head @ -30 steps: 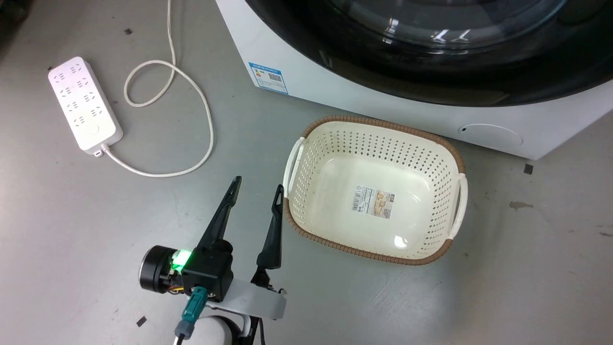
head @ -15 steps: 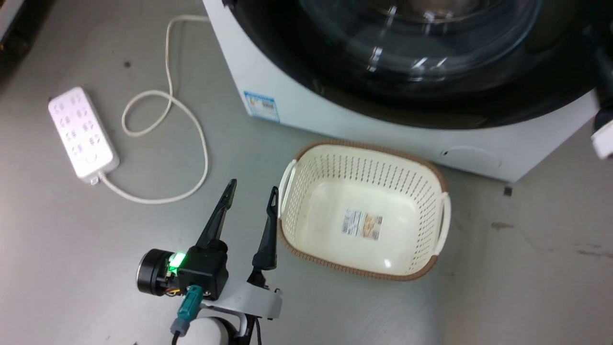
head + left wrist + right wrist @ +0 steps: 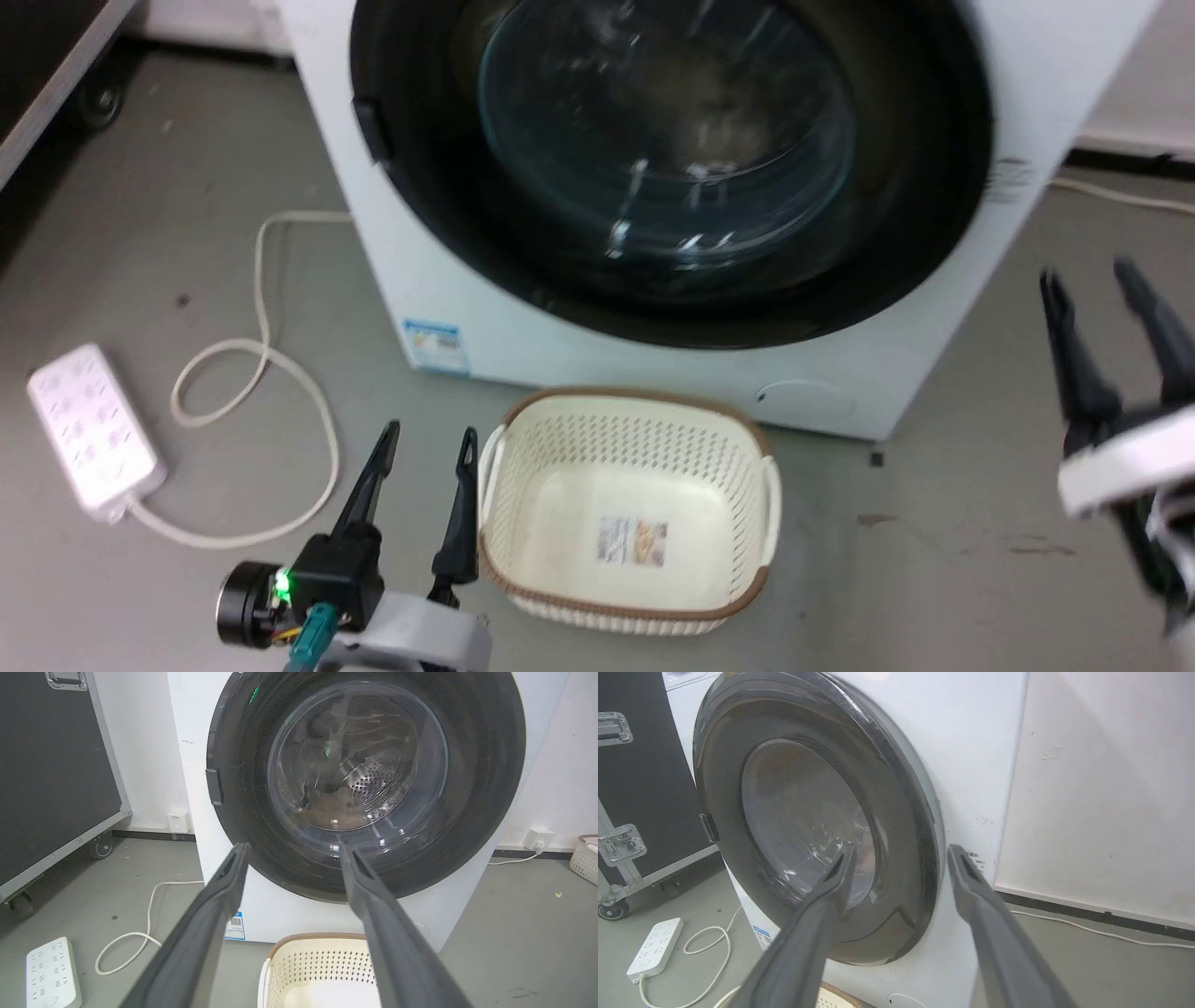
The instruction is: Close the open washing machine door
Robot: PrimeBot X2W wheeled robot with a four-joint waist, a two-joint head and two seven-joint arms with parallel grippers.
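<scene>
The white washing machine (image 3: 359, 233) stands ahead on the floor. Its door (image 3: 448, 233), a wide glossy black rim around a clear glass bowl, lies flat against the front; I see no gap. My left gripper (image 3: 430, 431) hangs open low at the left, beside the basket, well short of the machine (image 3: 191, 765); its fingers (image 3: 294, 845) frame the door (image 3: 476, 788). My right gripper (image 3: 1088, 273) is open at the right edge, off the machine's right corner. Its view looks across the door (image 3: 724, 788) from the right, fingers (image 3: 902, 848) apart and empty.
A cream perforated basket (image 3: 635, 523) sits on the floor just before the machine. A white power strip (image 3: 89, 429) and its looped cable (image 3: 271, 355) lie at the left. A black wheeled case (image 3: 46, 765) stands at far left, and a white wall (image 3: 1101, 788) runs right of the machine.
The head camera has tilted up, so more of the door front now shows. My right gripper has come into the picture at the right edge. The left gripper stays beside the basket.
</scene>
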